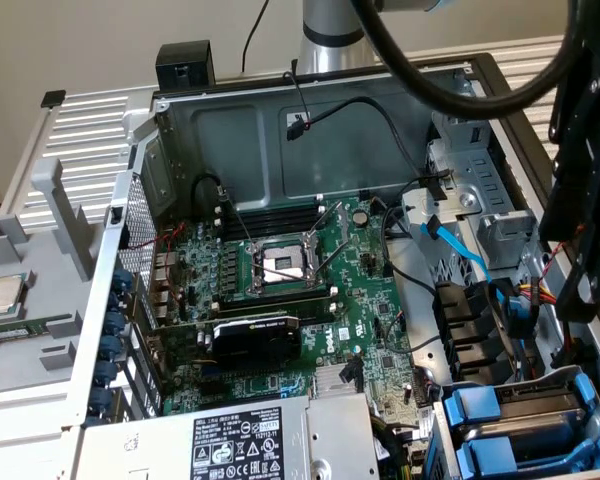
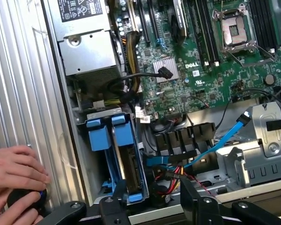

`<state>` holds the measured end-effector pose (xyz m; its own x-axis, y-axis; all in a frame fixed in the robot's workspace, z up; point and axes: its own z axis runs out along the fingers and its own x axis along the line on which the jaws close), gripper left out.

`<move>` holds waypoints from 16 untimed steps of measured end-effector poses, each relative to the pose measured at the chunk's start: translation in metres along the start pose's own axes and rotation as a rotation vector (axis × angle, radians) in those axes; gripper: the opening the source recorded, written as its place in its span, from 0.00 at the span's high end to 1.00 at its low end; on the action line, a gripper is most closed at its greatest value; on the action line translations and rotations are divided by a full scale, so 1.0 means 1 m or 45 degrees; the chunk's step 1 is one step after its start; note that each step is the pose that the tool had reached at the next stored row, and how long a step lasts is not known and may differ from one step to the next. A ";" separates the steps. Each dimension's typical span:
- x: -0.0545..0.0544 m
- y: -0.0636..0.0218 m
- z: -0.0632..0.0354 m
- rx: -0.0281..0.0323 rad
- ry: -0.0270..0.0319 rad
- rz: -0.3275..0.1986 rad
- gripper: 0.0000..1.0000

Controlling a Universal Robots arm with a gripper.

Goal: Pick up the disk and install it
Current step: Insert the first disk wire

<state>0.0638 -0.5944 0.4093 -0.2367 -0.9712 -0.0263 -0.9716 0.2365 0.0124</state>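
The disk (image 1: 535,420) stands on edge at the lower right of the exterior view. Its long axis runs left-right, with blue tabs toward the power supply (image 1: 230,440). The claw (image 2: 152,206) is open by the disk's other end, gripping nothing.

Open tower case (image 1: 280,130) lying on its side. The green Dell motherboard (image 1: 370,300) has an empty CPU socket (image 1: 283,265), with a black graphics card (image 1: 255,338) sitting between that and the power supply (image 1: 230,440). A blue SATA cable (image 1: 458,250) runs along the exterior view's right. A loose CPU chip (image 1: 5,293) sits outside the case on the exterior view's left.
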 end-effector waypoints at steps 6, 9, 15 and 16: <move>-0.014 -0.0006 0.0009 0.0002 0.0002 0.004 0.43; -0.019 -0.0057 0.0017 0.0010 0.0011 0.008 0.43; -0.022 -0.0125 0.0080 0.0024 0.0004 0.060 0.43; -0.022 -0.0126 0.0097 0.0031 0.0003 0.083 0.43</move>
<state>0.0811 -0.5762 0.4000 -0.2992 -0.9539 -0.0253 -0.9542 0.2990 0.0116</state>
